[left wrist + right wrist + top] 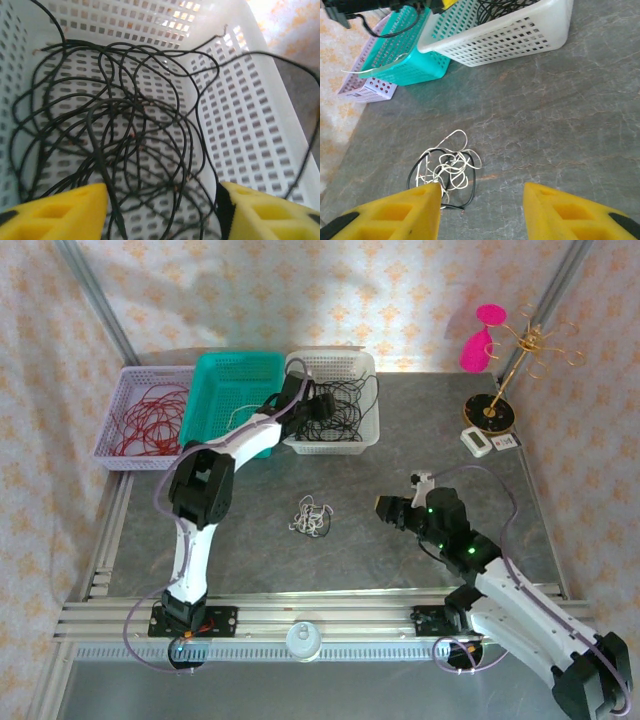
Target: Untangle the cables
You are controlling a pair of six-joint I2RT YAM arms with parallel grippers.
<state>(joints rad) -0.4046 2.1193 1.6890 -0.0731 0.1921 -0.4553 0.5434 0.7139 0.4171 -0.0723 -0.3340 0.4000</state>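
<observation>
the left gripper (318, 412) hung over the white basket (362, 370) at the twelve o'clock edge of the table (300, 565), seen from the top camera. in the left wrist view its yellow fingers (55, 212) were spread wide, with nothing pinched between them. black cables (125, 115) lay in loose, overlapping loops on the basket floor beneath. one strand ran down through the open gap, close to the finger at seven o'clock. another arched over the basket wall toward two o'clock.

a teal basket (235, 390) stood just beside the white one on its nine o'clock side. a lilac basket (125, 380) next along held red cables (150, 420) in a loose coil.

a small clump of white and black cables (312, 517) lay on the bare table near its centre, well apart from the baskets. the right gripper (383, 507) hovered at the clump's three o'clock side in the top view. from the right wrist camera its jaws stood wide apart and empty, and the clump lay just ahead of the finger at seven o'clock.

a gold jewellery stand (520, 360) stood at the table's two o'clock corner on a dark round base. a pink object (480, 340) was behind it, and a small white device (478, 442) lay at its foot.
</observation>
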